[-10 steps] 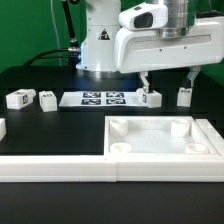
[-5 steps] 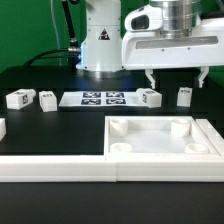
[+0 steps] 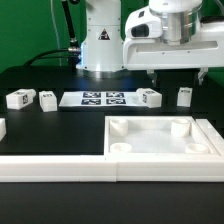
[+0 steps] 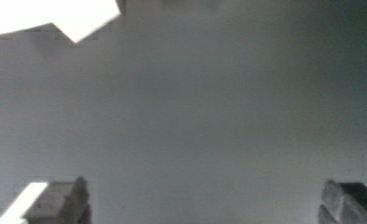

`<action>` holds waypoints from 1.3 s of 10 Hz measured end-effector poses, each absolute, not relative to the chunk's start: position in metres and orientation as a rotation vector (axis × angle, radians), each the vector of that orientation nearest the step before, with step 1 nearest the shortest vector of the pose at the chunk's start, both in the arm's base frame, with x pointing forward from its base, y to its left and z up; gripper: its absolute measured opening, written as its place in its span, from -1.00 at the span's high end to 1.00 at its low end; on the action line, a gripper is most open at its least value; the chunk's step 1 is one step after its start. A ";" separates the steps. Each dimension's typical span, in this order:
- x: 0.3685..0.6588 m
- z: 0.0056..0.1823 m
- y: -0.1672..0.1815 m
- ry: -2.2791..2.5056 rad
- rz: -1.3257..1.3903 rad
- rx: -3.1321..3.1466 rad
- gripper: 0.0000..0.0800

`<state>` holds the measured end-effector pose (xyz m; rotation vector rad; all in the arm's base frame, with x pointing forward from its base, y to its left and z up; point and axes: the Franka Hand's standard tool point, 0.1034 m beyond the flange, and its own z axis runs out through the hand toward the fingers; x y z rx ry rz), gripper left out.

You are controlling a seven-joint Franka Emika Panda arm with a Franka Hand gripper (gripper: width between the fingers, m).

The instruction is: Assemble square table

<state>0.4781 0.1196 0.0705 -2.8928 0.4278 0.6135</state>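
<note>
Gripper spread wide, empty, hovers over block legs beside marker board; tabletop lies hollow side up by front edge of table, toward exterior view's right

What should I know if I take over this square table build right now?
Claw: open, empty, hovering above the two legs at the exterior view's right.
Tabletop: front right in the exterior view, sockets up, just behind the long white rail.
Legs, all loose on the table: outer left leg, inner left leg on the exterior view's left of the marker board; inner right leg, outer right leg on its right.
Done: no leg fitted.
Left: pick and fit all four legs to the corner sockets.
</note>
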 end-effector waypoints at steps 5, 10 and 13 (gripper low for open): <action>0.452 0.057 0.139 0.503 1.154 -2.636 -0.62; 0.435 0.047 0.161 0.525 1.180 -2.605 -0.62; 0.433 0.043 0.166 0.515 1.160 -2.618 -0.62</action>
